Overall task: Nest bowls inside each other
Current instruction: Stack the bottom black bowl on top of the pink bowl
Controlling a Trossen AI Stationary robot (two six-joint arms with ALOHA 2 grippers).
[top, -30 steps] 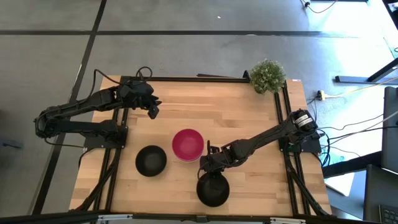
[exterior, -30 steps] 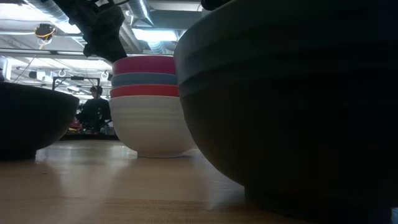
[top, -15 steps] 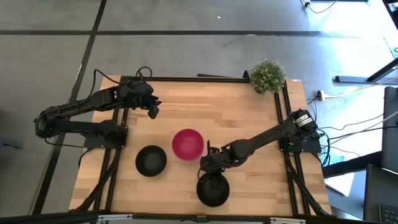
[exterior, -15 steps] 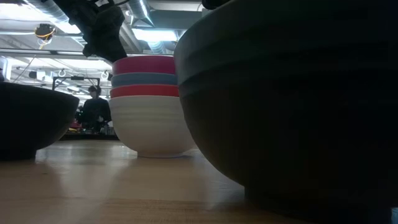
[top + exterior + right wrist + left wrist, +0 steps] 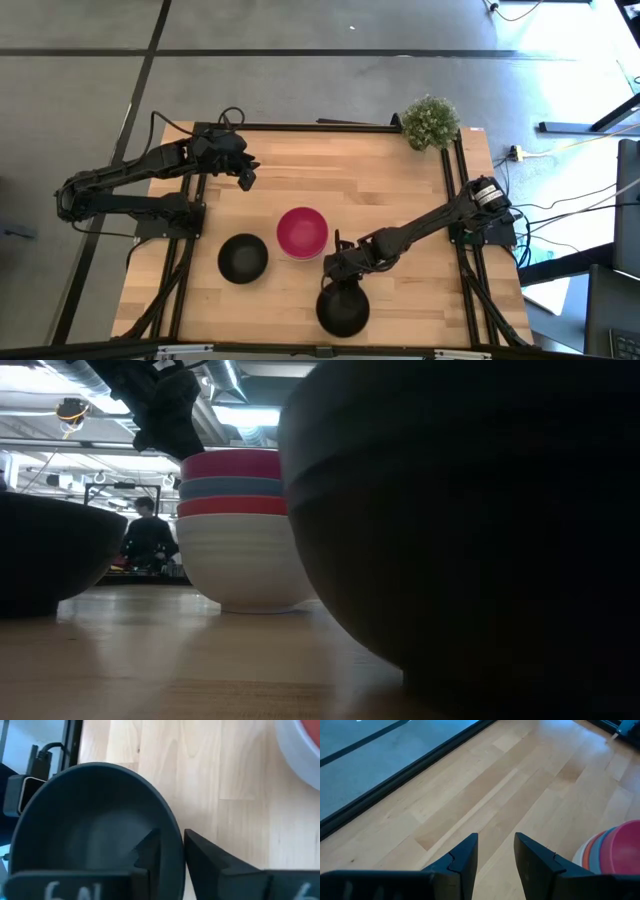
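Observation:
A stack of nested bowls (image 5: 302, 232), magenta on top over blue, red and white (image 5: 240, 530), stands mid-table on the white bowl's base. One black bowl (image 5: 243, 257) sits on its base to the stack's left. A second black bowl (image 5: 342, 308) is near the near edge and fills the low view (image 5: 470, 510). My right gripper (image 5: 336, 268) is shut on that bowl's far rim. My left gripper (image 5: 245, 178) hangs open above the table's far left part (image 5: 495, 840), touching nothing. My right gripper (image 5: 171, 834) pinches the black bowl's rim (image 5: 169, 817) on its far side, one finger (image 5: 150, 851) inside the bowl and one (image 5: 210, 857) outside. The fingers come slanting down from the table's far right. The bowl stays upright, its base down near the table top.
A small green potted plant (image 5: 430, 122) stands at the table's far right corner. Bare wood lies between the stack and the far edge (image 5: 340, 170). Dark frame rails (image 5: 455, 190) run along the table's sides. A person (image 5: 148, 540) shows far off in the room behind.
My right gripper has shifted a little toward the table's near edge with the black bowl in its hold. In the low view, that bowl now looms larger. The stack, the other black bowl and the left arm have kept still.

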